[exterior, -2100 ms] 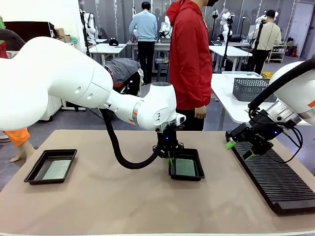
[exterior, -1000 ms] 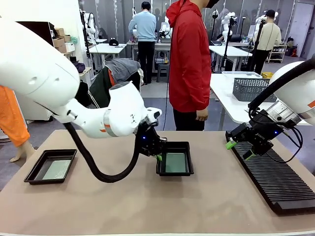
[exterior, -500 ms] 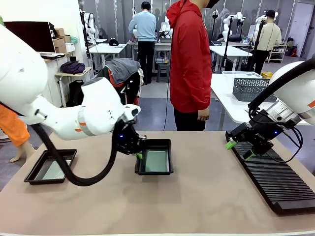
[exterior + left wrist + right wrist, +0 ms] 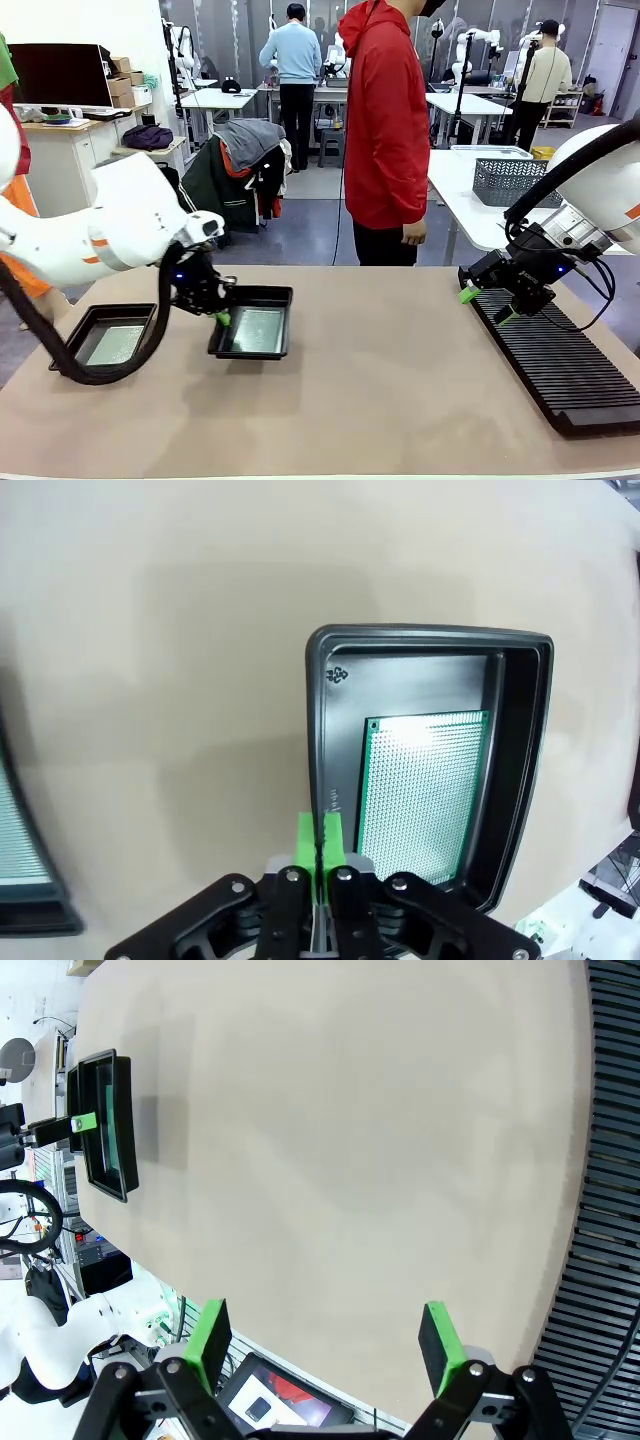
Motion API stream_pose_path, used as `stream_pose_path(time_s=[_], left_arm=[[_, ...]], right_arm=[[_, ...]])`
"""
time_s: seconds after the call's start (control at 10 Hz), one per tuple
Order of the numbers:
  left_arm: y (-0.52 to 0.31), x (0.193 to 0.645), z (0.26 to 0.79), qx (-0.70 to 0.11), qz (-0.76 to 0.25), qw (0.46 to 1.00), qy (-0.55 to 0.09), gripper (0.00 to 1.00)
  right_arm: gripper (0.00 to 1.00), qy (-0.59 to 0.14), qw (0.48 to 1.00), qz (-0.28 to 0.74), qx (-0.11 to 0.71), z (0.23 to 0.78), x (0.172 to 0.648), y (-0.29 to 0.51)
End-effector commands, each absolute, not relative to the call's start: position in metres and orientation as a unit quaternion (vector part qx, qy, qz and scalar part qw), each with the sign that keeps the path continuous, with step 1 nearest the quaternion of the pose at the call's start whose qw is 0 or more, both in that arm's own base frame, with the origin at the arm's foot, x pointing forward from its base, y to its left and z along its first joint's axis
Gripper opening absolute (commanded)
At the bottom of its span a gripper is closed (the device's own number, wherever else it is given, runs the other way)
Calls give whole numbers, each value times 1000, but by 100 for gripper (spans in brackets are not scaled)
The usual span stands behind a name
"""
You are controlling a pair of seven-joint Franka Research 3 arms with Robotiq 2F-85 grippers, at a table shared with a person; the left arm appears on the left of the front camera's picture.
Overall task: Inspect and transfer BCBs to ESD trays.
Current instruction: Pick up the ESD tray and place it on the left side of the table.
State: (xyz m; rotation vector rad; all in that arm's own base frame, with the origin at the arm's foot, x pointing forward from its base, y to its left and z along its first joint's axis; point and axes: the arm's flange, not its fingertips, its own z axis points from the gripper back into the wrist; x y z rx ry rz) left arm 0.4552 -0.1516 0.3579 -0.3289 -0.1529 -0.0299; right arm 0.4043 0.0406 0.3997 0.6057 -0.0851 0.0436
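My left gripper (image 4: 222, 318) is shut on the left rim of a black ESD tray (image 4: 262, 292), which looks slightly raised over the tan table. A green BCB (image 4: 258, 330) lies flat inside it. In the left wrist view the green fingertips (image 4: 309, 842) pinch the tray's rim (image 4: 318, 740), with the speckled BCB (image 4: 425, 795) beside them. A second ESD tray (image 4: 120, 308) at the far left holds another BCB (image 4: 115, 345). My right gripper (image 4: 487, 305) hangs open and empty over the far end of the rack; its view shows the carried tray (image 4: 105, 1125) far off.
A long black ribbed rack (image 4: 560, 365) lies along the table's right side. A person in a red jacket (image 4: 385, 120) stands at the far edge. A grey wire basket (image 4: 510, 180) sits on a table behind. The tan tabletop (image 4: 400, 380) is bare in the middle.
My left arm has carried the tray with its board leftward from the table's middle to close beside the far-left tray. The right arm has stayed still.
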Motion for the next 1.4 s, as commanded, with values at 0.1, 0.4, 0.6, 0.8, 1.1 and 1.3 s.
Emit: stream_pose_path(time_s=[0.1, 0.4, 0.6, 0.8, 1.1, 1.3], left_arm=[[-101, 452, 357, -173, -16, 982, -74, 0], [-67, 455, 345, -180, -9, 981, -74, 0], [-52, 461, 338, -181, -1, 981, -74, 0], [-42, 468, 329, -170, 7, 983, -72, 0], [-37, 474, 315, -170, 13, 983, -71, 0], [-36, 477, 310, -172, 18, 982, -73, 0]], right_arm=[[100, -39, 955, 12, 292, 401, 405, 43], [100, -39, 955, 12, 292, 401, 405, 43], [100, -39, 955, 12, 292, 401, 405, 43], [100, -39, 955, 12, 292, 401, 405, 43], [100, -39, 955, 12, 292, 401, 405, 43], [100, -39, 955, 12, 292, 401, 405, 43]])
